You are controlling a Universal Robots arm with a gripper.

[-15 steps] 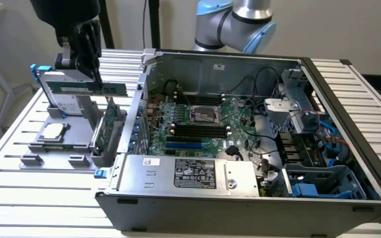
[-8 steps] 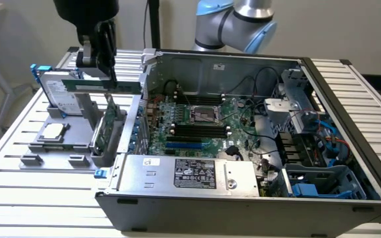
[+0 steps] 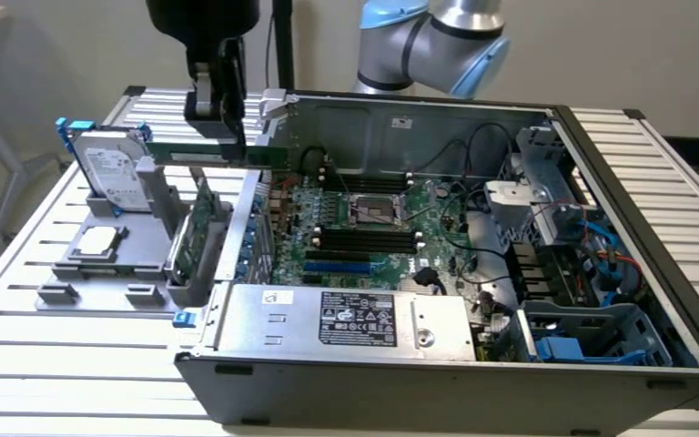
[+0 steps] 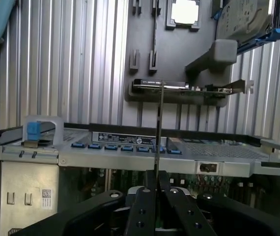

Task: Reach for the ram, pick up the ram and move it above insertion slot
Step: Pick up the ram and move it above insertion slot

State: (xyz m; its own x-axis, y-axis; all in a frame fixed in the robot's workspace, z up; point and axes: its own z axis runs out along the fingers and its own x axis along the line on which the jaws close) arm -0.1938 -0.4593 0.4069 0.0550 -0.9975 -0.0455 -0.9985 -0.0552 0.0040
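The ram, a long thin green stick, hangs level in the air over the left wall of the open computer case. My gripper is shut on it from above. In the wrist view the ram shows edge-on as a thin line running out from between my black fingers, with the gripper closed around it. The black memory slots lie on the motherboard inside the case, lower and toward the exterior view's right of the ram.
A grey holder tray outside the case carries a silver hard drive, an upright green card with a bracket and a processor chip. The power supply, drive cages and cables crowd the case.
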